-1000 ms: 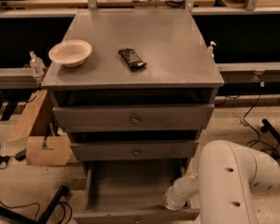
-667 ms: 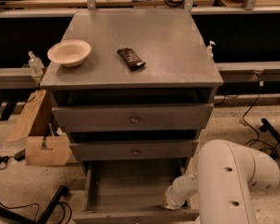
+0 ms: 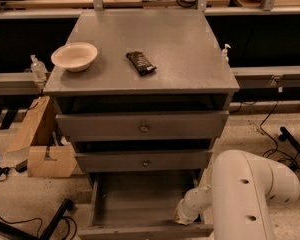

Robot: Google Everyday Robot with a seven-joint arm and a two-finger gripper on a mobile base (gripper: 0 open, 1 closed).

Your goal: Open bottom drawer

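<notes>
On the floor at the left of the cabinet (image 3: 140,34) a cardboard box (image 3: 45,159) leans against its side, out of the way of the drawers. On the cabinet top, a pale bowl (image 3: 74,55) stands near the left edge, and a dark packet (image 3: 141,63) lies flat near the middle, a little apart from the bowl. Both lie back from the front edge, so I judge that moving a drawer below will not disturb them.

The top drawer (image 3: 90,126) and the middle drawer (image 3: 105,161) are closed or almost closed, each with a small round knob at the centre.

The bottom drawer (image 3: 94,204) is under them, at the foot of the cabinet. It stands out far toward the camera, so its grey inside and its two side walls are in plain view, and its front panel reaches the lower edge of the picture. From this I judge that the task is nearly finished or already done.

At the right, the white arm (image 3: 255,194) bends down from the lower right corner. The end effector (image 3: 181,217) is low over the front right corner of the open drawer, close to its front panel, probably because the pull comes from there. It is clenched, but I cannot tell if it touches the drawer.
</notes>
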